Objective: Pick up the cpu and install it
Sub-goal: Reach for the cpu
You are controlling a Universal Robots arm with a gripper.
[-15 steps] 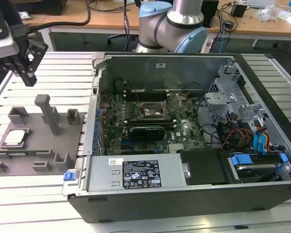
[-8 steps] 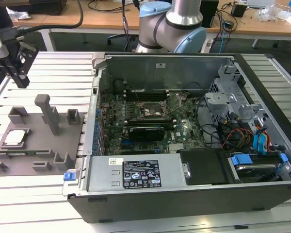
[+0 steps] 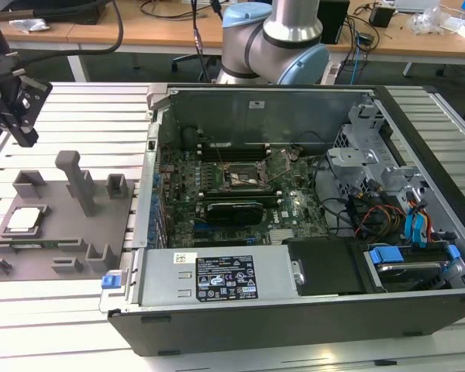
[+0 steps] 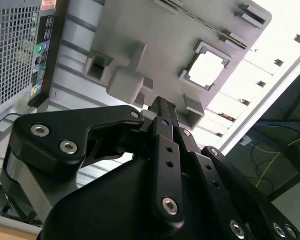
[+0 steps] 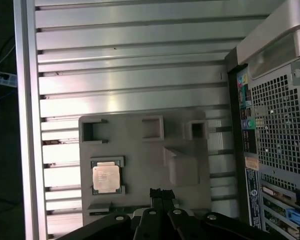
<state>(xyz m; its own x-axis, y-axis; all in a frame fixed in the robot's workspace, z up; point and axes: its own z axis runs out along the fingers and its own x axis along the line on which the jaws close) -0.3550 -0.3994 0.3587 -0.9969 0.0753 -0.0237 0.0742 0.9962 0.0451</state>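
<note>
At the exterior view's far left, raised off the ribbed aluminium table (image 3: pixel 85 101): black two-finger pincer (image 3: pixel 23 133), fingers pressed together, gripping nothing. Same closed tips in the second wrist view (image 4: pixel 162 104) and in the first wrist view (image 5: pixel 161 192).

Lower in the exterior view than the pincer and clear of its tips: small flat square cpu (image 3: pixel 25 220) with a shiny silver top, lying face up in a shallow framed pocket of the flat grey plastic tray (image 3: pixel 58 213). Not touched by the pincer. Seen in both wrist views just ahead of the fingertips, cpu (image 4: pixel 206 68) (image 5: pixel 106 179) flat in its pocket on the tray (image 4: pixel 160 45) (image 5: pixel 140 155).

Toward the exterior view's right of the pincer, upright on the same tray: tall grey plastic post (image 3: pixel 77 182).

Further right, well apart from the pincer: open black computer case (image 3: pixel 294 325) lying on its side, green board inside, with the dark square metal-framed socket (image 3: pixel 246 177) near the board's middle.
</note>
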